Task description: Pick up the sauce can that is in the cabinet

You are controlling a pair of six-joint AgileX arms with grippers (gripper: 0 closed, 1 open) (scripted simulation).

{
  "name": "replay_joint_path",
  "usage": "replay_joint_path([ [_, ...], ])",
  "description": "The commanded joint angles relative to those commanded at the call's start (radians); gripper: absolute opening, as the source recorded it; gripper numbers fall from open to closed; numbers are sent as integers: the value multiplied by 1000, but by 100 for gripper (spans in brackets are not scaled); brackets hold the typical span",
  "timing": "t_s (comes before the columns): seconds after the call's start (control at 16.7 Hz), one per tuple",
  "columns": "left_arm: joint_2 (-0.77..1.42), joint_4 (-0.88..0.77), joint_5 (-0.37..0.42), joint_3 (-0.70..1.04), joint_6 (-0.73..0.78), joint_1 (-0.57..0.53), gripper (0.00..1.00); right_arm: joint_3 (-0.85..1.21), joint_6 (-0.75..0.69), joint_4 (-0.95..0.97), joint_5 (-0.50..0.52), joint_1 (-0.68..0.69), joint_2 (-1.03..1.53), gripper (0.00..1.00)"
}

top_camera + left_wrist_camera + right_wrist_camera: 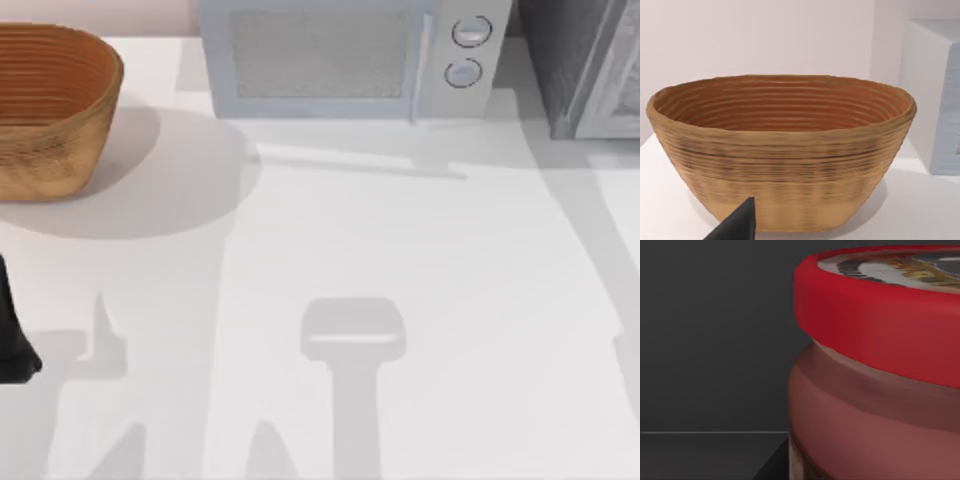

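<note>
The small cylindrical sauce can point(875, 380) with red-rimmed top and red-brown label stood upright against a dark interior, close before the right wrist camera; the speckled grey cabinet point(585, 65) occupied the white counter's point(400, 300) far right corner; the left pincer point(737, 225) faced the woven basket point(782, 150), spread or pressed together unclear.
</note>
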Motion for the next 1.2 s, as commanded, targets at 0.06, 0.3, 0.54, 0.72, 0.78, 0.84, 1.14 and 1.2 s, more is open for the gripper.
replay_joint_path([
  [0.06, 0, 0, 0, 0, 0, 0, 100, 0, 0, 0, 0, 0, 0, 0],
  [0.3, 0, 0, 0, 0, 0, 0, 100, 8, 2, -38, 24, 25, -32, 0],
  [0.54, 0, 0, 0, 0, 0, 0, 100, 41, 2, -210, 120, 119, -163, 0],
  [0.72, 0, 0, 0, 0, 0, 0, 100, 64, 3, -358, 197, 200, -283, 0],
  [0.78, 0, 0, 0, 0, 0, 0, 100, 69, 3, -392, 217, 222, -315, 0],
  [0.84, 0, 0, 0, 0, 0, 0, 100, 73, 3, -416, 232, 239, -337, 0],
  [1.14, 0, 0, 0, 0, 0, 0, 100, 75, 5, -431, 242, 247, -352, 0],
  [1.2, 0, 0, 0, 0, 0, 0, 100, 75, 5, -431, 242, 247, -352, 0],
])
